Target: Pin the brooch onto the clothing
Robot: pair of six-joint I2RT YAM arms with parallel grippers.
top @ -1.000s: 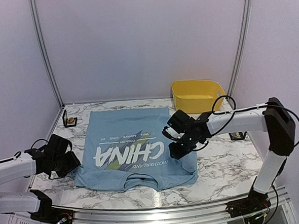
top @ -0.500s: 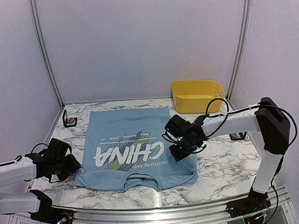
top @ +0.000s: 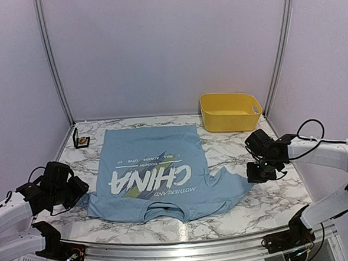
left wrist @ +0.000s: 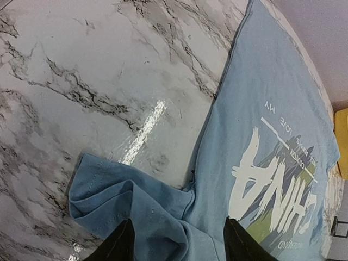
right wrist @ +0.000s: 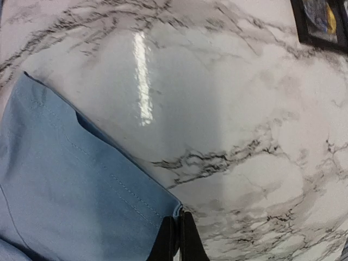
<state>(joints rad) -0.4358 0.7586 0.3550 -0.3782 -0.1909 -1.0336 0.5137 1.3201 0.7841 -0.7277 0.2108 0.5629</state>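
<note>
The light blue T-shirt (top: 155,167) lies flat with the white "CHINA" print facing up. My right gripper (top: 254,171) is shut on the corner of its right sleeve (right wrist: 81,190) and holds it stretched out to the right; the jaws pinch the hem (right wrist: 176,217). My left gripper (top: 76,191) is open, its fingers (left wrist: 120,244) low over the crumpled left sleeve (left wrist: 119,201), gripping nothing. A small gold brooch on a black stand (top: 80,140) sits at the back left. Another black stand with a gold piece (right wrist: 321,19) shows in the right wrist view.
A yellow basket (top: 229,110) stands at the back right of the marble table (top: 255,202). Metal frame posts rise at both back corners. The left wrist view shows bare marble (left wrist: 81,70) left of the shirt.
My right gripper has moved right from the shirt's right side, pulling the right sleeve out flat. My left arm has risen a little.
</note>
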